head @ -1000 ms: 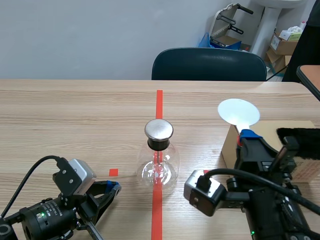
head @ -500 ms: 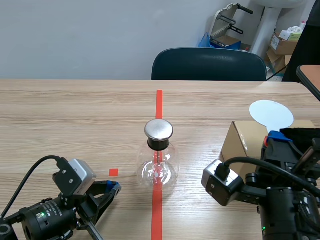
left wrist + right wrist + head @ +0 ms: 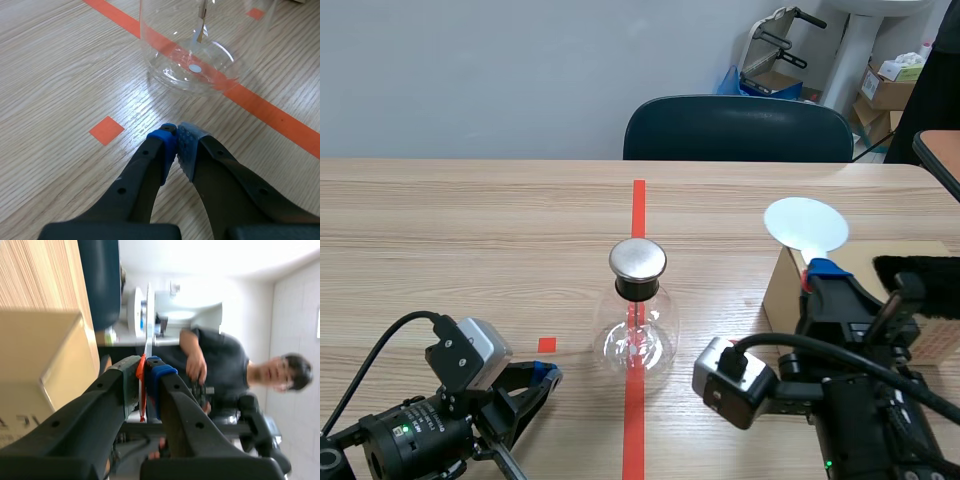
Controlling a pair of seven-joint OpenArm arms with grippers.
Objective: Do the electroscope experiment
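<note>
Flask point(image 3: 637, 325): centre, upright on the tape line point(image 3: 638, 205), metal cap point(image 3: 638, 260) on top.
Disc point(image 3: 805, 222): white, upright, right of flask, over the box's point(image 3: 782, 292) far-left corner; handle clamped in right gripper point(image 3: 817, 275).
Left gripper point(image 3: 542, 378): near left, fingers closed on nothing.
Step, judged: carry disc left to cap, slowly and at cap height, without knocking the glass.

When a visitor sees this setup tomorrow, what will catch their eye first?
A glass flask with a shiny metal cap stands mid-table on the orange tape line. To its right, the right gripper holds a white disc up above a cardboard box. The left gripper lies shut at the near left.
</note>
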